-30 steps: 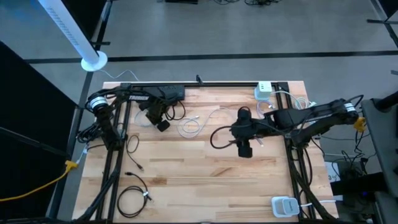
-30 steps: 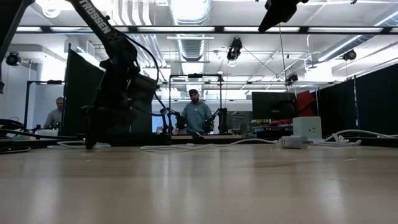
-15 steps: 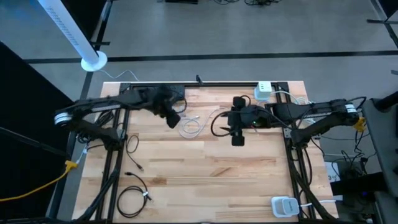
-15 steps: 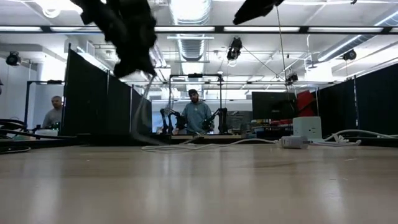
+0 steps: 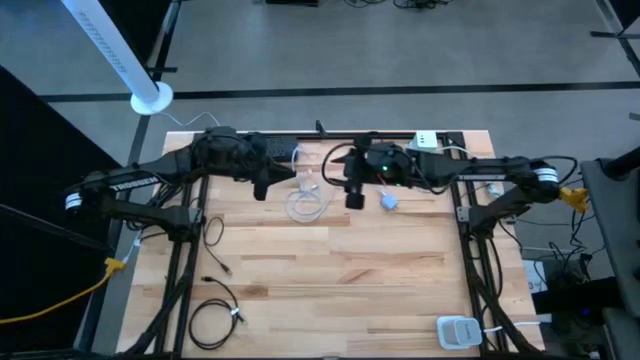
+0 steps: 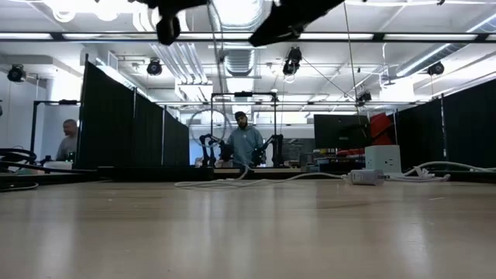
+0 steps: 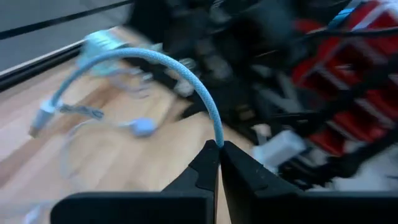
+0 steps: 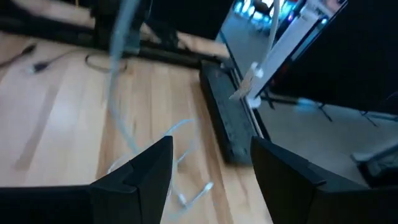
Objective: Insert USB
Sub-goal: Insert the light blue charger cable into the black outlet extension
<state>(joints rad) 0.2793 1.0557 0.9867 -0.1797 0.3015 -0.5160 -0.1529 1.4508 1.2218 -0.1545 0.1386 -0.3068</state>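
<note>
While left hand (image 7: 219, 148) pinches the light blue cable (image 7: 186, 78), right hand (image 8: 208, 168) gapes beside the charger (image 5: 425, 142).

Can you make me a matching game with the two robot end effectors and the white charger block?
Things:
1. left end effector
2. right end effector
3. white charger block

States or places:
A. at the table's far edge
B. open, holding nothing
C. shut on the light blue cable

Pairs: 1-C, 2-B, 3-A
</note>
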